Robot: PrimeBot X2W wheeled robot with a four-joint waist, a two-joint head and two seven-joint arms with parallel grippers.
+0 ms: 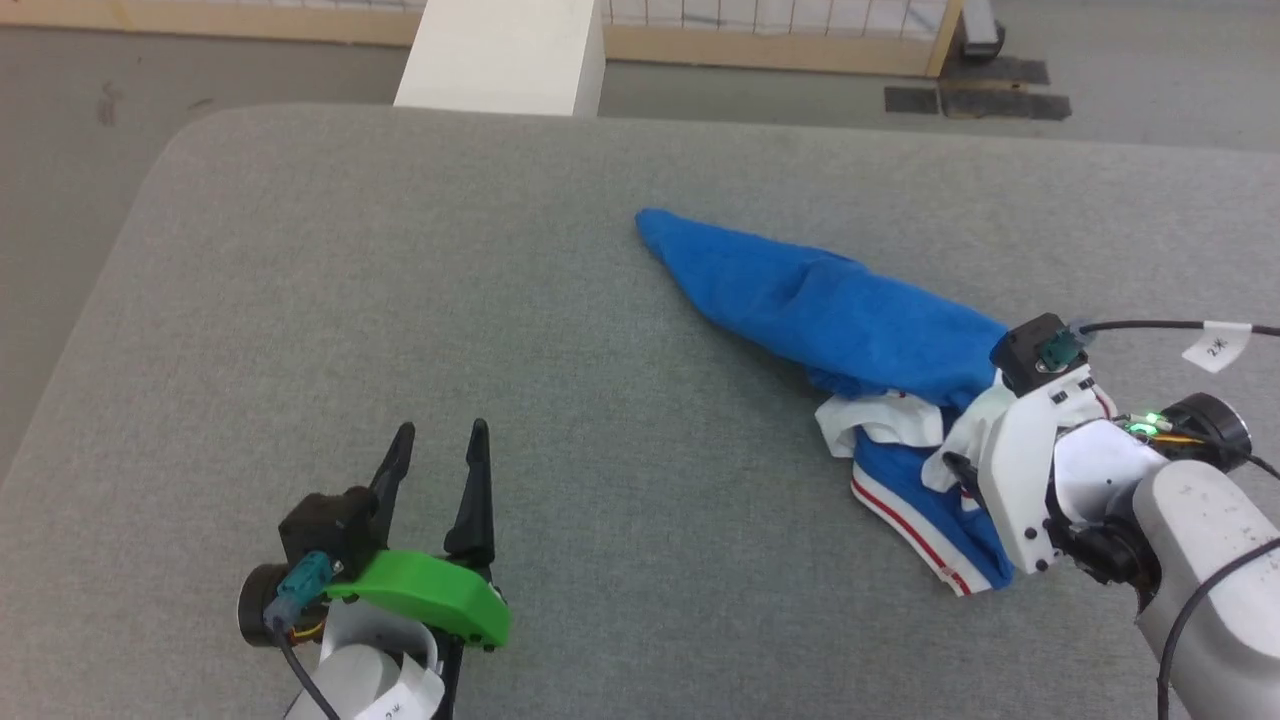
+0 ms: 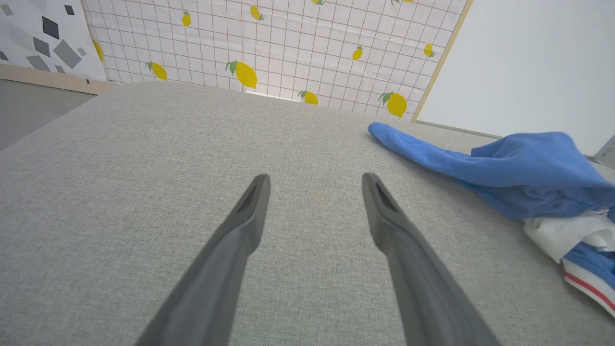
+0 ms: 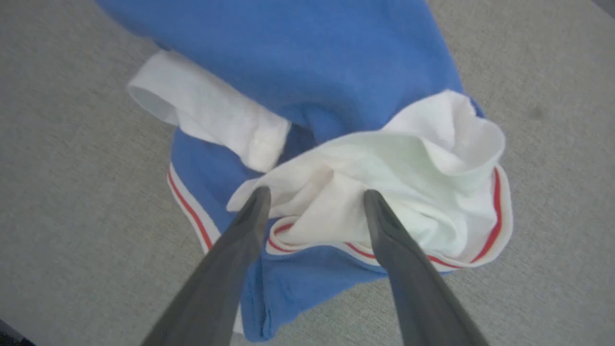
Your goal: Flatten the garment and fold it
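Grey padded table (image 1: 400, 300), garment (image 1: 840, 310) lying on it as a long bunched roll, not flattened, so the task looks to be at its start. The garment's near end sits right under the right gripper (image 3: 315, 193), with the blue tail running away beyond the fingertips. From the left gripper (image 1: 440, 428) it lies well off to the right side of the fingers. Right fingers are apart, straddling crumpled white cloth, nothing clamped; can't tell if the tips touch the fabric. Left fingers are apart too, over bare table, holding nothing.

Step in hand, as judged: get a pick on the bunched end to start spreading. To do it well, pinch one layer at a hem or sleeve edge rather than the whole wad, bring the left gripper over to the far blue tip, then pull the two ends apart low over the table so the folds open instead of dragging.

Look: blue body (image 3: 298, 53) twisted into a taper, no print showing. White sleeve (image 3: 211, 110) sticks out left of the fingers, and the second sleeve (image 3: 432, 158) is crumpled between and right of them. Red-and-white trim (image 3: 190, 202) curves beside the left finger.
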